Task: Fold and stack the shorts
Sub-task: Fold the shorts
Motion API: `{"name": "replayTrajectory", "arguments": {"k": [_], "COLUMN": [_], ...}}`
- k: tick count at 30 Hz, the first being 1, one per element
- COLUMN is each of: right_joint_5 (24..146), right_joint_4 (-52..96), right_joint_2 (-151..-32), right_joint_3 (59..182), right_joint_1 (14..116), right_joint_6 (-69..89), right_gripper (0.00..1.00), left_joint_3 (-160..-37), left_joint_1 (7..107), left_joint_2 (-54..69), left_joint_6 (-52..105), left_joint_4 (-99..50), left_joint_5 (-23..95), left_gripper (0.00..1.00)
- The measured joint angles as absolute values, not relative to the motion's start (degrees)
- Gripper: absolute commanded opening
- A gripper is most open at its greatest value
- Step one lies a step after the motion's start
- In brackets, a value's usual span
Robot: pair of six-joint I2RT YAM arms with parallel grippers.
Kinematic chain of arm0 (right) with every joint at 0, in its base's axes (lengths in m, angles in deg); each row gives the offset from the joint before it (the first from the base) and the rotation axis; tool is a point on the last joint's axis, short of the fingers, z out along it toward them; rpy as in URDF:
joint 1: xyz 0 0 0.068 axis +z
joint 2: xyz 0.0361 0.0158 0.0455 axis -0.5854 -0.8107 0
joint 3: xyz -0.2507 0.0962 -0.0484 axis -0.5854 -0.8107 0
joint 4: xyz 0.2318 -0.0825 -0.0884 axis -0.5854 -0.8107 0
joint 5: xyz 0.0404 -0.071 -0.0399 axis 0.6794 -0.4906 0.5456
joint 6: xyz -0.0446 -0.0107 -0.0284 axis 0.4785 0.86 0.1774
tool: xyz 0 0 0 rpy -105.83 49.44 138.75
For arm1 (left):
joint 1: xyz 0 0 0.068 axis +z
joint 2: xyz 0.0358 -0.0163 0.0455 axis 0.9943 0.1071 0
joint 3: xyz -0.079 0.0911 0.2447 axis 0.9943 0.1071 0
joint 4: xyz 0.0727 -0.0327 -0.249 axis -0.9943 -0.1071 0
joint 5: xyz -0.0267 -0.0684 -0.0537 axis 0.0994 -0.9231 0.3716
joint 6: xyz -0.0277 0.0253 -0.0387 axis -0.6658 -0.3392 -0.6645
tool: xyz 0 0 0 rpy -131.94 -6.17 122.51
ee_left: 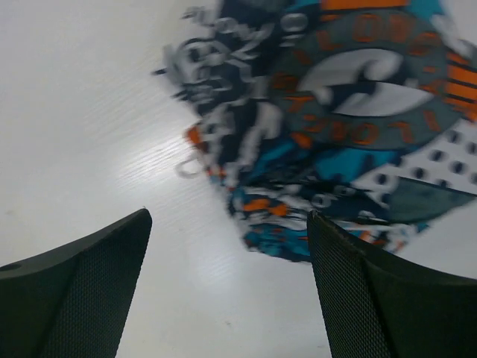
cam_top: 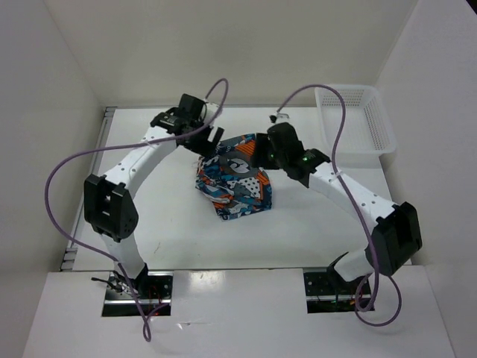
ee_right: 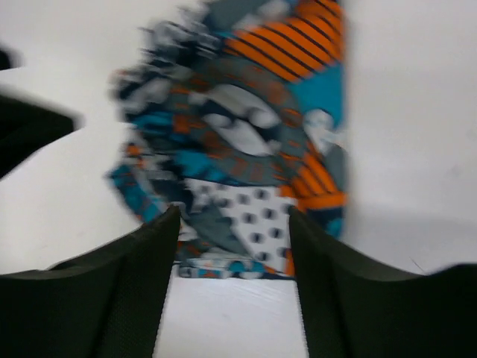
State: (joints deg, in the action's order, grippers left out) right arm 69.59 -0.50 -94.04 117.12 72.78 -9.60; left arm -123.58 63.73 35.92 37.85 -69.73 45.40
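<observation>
teal-orange cartoon-print fabric shorts [cam_top: 235,179] | centred ahead of right gripper [ee_right: 235,211], offset right of left gripper [ee_left: 229,216] | both jaws apart, empty

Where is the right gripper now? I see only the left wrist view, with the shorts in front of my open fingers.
Observer: The right gripper is over the far right side of the shorts, across from the left gripper.
Operator: Does it hold the fabric?
Observer: No. In the right wrist view its fingers stand apart, with no fabric pinched between them.
Operator: Is anything else near?
Observer: A white mesh basket sits at the far right, apart from the shorts.
</observation>
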Motion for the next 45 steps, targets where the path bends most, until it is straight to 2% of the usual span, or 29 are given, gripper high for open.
{"name": "replayTrajectory", "arguments": {"k": [3, 4, 6, 7, 8, 11, 15, 22, 25, 26, 31, 37, 45], "right_joint_5": [69.1, 69.4, 70.9, 71.8, 72.8, 74.8, 77.5, 84.0, 86.3, 86.6, 88.0, 87.4, 94.7], "right_joint_4": [1.7, 1.9, 2.8, 3.4, 4.2, 7.8, 10.4, 8.9, 4.8, 1.8, -1.3, 1.3, 2.0], "right_joint_2": [-93.9, -94.5, -96.1, -97.1, -98.1, -101.3, -105.5, -107.7, -107.0, -106.7, -104.6, -110.7, -132.1], "right_joint_3": [107.9, 104.9, 101.0, 100.0, 99.4, 99.2, 99.0, 96.9, 98.9, 101.2, 116.8, 132.5, 138.8], "right_joint_1": [68.4, 68.0, 68.0, 68.1, 68.1, 68.1, 68.2, 72.0, 73.1, 72.8, 62.4, 48.4, 46.5], "right_joint_6": [-13.2, -14.1, -15.6, -16.4, -16.8, -18.8, -21.0, -22.2, -19.8, -18.4, -14.0, -12.1, -9.9], "right_gripper": [0.51, 0.42, 0.34, 0.28, 0.18, 0.01, 0.00, 0.00, 0.23, 0.35, 0.57, 0.67, 0.78], "left_joint_3": [-121.5, -119.9, -115.9, -114.0, -112.5, -109.3, -105.9, -98.0, -96.0, -95.8, -96.1, -100.9, -99.6], "left_joint_1": [58.3, 57.1, 55.1, 54.3, 53.6, 52.0, 51.7, 51.8, 51.8, 51.8, 51.8, 51.9, 51.9], "left_joint_2": [35.1, 35.4, 36.0, 36.6, 37.5, 40.8, 42.7, 39.1, 36.8, 36.1, 30.2, 26.2, 29.8], "left_joint_6": [37.9, 37.9, 37.9, 37.9, 37.9, 37.9, 37.9, 37.9, 37.9, 37.9, 37.9, 37.9, 37.9], "left_joint_4": [-68.5, -68.0, -66.7, -66.1, -65.7, -64.2, -61.8, -56.1, -56.1, -56.0, -56.4, -58.3, -58.3], "left_joint_5": [44.1, 43.8, 44.2, 44.6, 45.2, 47.3, 50.5, 55.7, 56.8, 57.1, 57.3, 54.9, 52.3], "left_gripper": [0.93, 0.93, 0.93, 0.93, 0.93, 0.89, 0.78, 0.79, 0.80, 0.82, 0.88, 0.89, 0.92]}}
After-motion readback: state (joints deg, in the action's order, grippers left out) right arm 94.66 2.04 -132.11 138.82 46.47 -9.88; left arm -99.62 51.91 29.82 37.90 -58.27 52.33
